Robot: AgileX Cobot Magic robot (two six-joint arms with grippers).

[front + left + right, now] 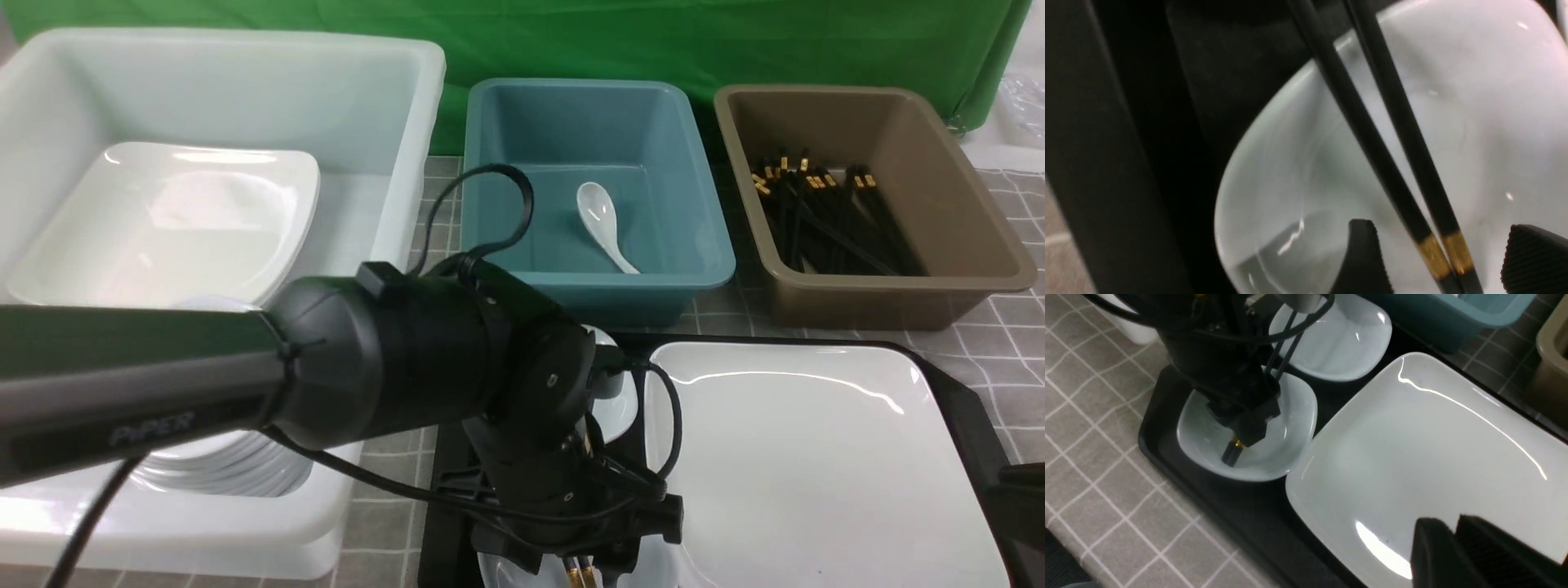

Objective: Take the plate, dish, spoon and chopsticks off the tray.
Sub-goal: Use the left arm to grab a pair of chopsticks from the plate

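Observation:
My left gripper (1447, 261) hangs low over a small white dish (1290, 183) at the tray's near left. It is open, and the black gold-banded chopsticks (1392, 163) lie between its fingers (1363, 257), touching neither pad. The right wrist view shows the chopsticks (1284, 339) running on towards a second small dish (1339, 343). The large white plate (816, 457) fills the right part of the black tray (963, 408). My right gripper (1453, 524) hovers to the right of the plate, its fingers together and holding nothing. A white spoon (600, 216) lies in the teal tub (490, 163).
A brown tub (980, 212) at the back right holds several black chopsticks (824, 216). At the left, a big white tub (408, 106) contains a white square plate (163, 220) and stacked dishes. My left arm (367, 367) stretches across the front. Grey checked cloth covers the table.

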